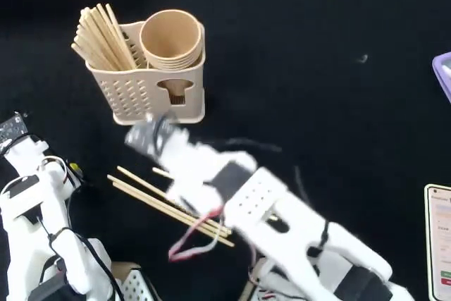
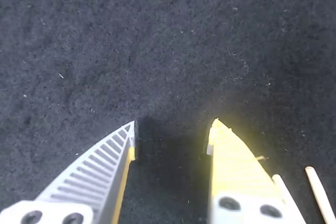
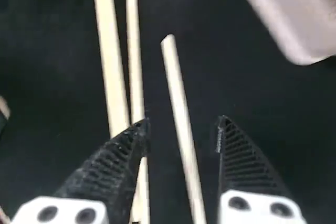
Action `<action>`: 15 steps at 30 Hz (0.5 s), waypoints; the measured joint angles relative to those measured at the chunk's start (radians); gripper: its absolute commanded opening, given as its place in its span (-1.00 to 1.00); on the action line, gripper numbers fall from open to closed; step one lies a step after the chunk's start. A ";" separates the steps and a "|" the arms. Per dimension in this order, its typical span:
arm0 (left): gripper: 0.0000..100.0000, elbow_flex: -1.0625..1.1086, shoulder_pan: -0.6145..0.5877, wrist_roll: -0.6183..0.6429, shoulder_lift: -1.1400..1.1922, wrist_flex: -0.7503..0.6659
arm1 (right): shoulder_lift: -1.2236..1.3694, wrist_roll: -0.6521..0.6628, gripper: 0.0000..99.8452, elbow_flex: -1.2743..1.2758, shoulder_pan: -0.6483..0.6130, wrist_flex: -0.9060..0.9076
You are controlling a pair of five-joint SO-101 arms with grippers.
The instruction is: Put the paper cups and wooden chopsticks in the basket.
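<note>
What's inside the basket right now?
A stack of paper cups beside a bundle of chopsticks. The walls of the basket hide their lower ends and anything underneath.

Left tool [image 2: 170,132] and right tool [image 3: 181,127] are held open.
The left arm [image 1: 28,209] and the right arm [image 1: 282,223] are stretched forward.
</note>
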 measured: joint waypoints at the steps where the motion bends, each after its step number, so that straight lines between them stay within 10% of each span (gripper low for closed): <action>1: -0.55 0.000 0.000 0.000 0.000 0.000 | 0.000 0.000 -0.60 0.051 -0.032 -0.031; 15: -0.55 0.000 0.000 0.000 0.000 0.000 | 0.321 -0.025 -0.60 0.146 -0.152 -0.307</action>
